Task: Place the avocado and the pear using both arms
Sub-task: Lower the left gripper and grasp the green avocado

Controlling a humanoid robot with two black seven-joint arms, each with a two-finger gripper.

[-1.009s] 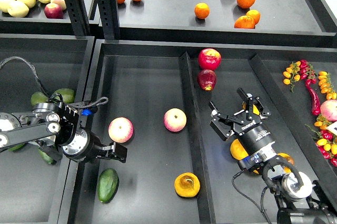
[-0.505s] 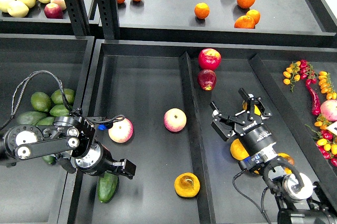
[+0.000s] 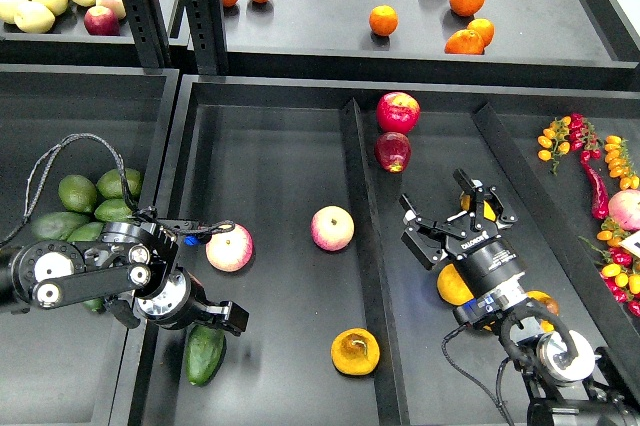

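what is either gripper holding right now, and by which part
Nothing is held. The left gripper hangs above the avocado, which lies free in the tray. The right gripper is open and empty; the pear lies apart.

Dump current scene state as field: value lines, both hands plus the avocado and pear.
left hand: low over the middle bin, just above the avocado, holding nothing visible; open or shut unclear
right hand: open, empty, over the right bin
avocado: lying loose at the near left of the middle bin
pear: loose on the same bin floor, near edge, right of the avocado
apples: two in the middle bin
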